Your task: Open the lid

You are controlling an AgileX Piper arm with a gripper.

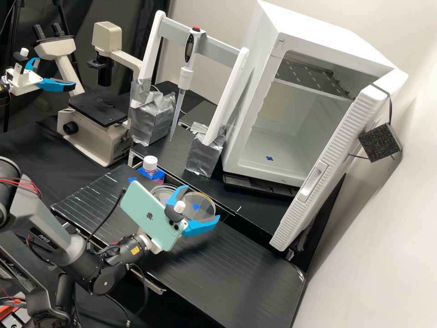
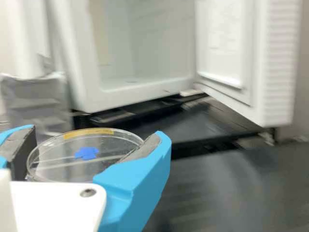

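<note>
Fingers clenched on the lid, one on each side of its rim. High view: my gripper has the lid over the black bench, near a clear dish. The two overlap from this angle; can't tell if they touch. Blue mark on the lid. Labels: logo on the green phone, which stands in the way of part of my gripper; print on my arm, yellow sticker by my wrist. Around: white-capped bottle in a blue holder near the dish, pipette upright on a rack with silver-wrapped feet, microscope, white box with its door open, shelf and blue cross inside. Black square hangs by the door on a cord.

Wrist view: dark pads at opposite sides of the lid's rim, yellow strip along that rim, blurred marks on it. Blue mark is a rough blob, same colour as the cross. Box, open door and one silver foot lie beyond the lid, all blurred.
</note>
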